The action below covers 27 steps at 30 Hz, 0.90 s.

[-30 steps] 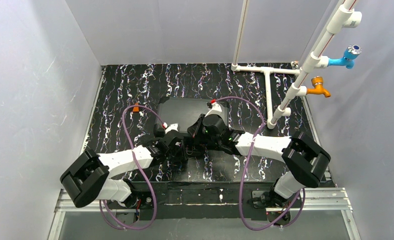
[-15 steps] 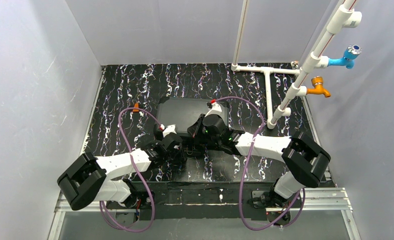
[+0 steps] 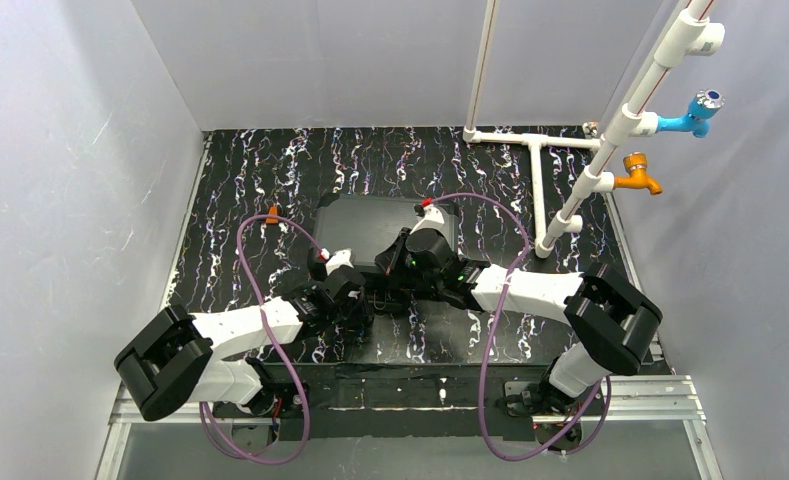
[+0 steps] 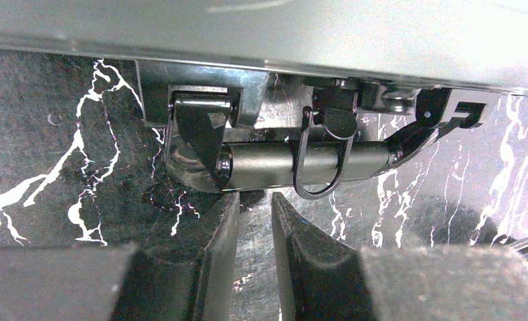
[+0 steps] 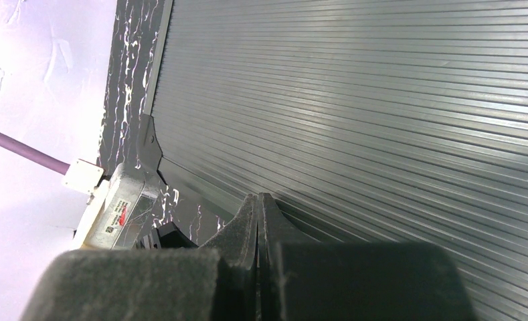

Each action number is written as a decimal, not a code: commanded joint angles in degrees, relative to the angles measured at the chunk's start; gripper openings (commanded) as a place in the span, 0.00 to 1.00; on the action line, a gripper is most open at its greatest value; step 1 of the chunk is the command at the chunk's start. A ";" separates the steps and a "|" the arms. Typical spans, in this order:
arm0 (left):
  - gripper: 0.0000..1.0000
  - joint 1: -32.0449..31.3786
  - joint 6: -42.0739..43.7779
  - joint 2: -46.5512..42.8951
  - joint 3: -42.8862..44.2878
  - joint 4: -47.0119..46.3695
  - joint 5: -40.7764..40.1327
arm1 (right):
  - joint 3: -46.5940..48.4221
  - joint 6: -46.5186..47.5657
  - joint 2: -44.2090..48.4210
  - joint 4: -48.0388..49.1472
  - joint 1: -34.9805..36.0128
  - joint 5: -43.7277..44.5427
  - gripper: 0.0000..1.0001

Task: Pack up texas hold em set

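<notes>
The black hard case (image 3: 365, 222) lies closed on the marbled black mat; chips and card decks are hidden. In the left wrist view its metal front shows a latch (image 4: 201, 127) and a dark tubular handle (image 4: 301, 164). My left gripper (image 4: 251, 200) is open by a narrow gap, empty, with its tips just under the handle; it sits at the case's front edge in the top view (image 3: 355, 290). My right gripper (image 5: 259, 200) is shut and empty, with its tips on the ribbed lid (image 5: 381, 100); it also shows from above (image 3: 392, 268). A small orange piece (image 3: 272, 214) lies left of the case.
A white PVC pipe frame (image 3: 535, 190) with a blue tap (image 3: 698, 110) and an orange tap (image 3: 638, 175) stands at the back right. White walls close in the mat on three sides. Purple cables (image 3: 255, 270) loop over both arms.
My left arm has drawn slightly back and to the left along the case's front edge. My right arm and the case have not moved.
</notes>
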<state>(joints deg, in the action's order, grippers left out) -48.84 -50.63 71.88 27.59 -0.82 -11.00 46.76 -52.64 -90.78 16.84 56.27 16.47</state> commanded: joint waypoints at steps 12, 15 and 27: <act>0.24 0.54 0.55 -2.08 4.00 -4.17 -4.63 | -10.51 6.46 -13.50 -44.61 0.42 0.58 0.01; 0.25 0.57 0.62 -2.26 3.80 -7.01 -3.15 | -10.50 6.41 -13.49 -44.61 0.42 0.54 0.01; 0.26 0.57 1.51 -2.25 5.80 -8.32 -2.37 | -10.63 6.45 -13.41 -44.53 0.42 0.54 0.01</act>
<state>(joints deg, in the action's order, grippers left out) -48.88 -49.04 71.68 28.99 -0.36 -9.61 46.76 -52.64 -90.78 16.86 56.27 16.47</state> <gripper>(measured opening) 0.256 0.029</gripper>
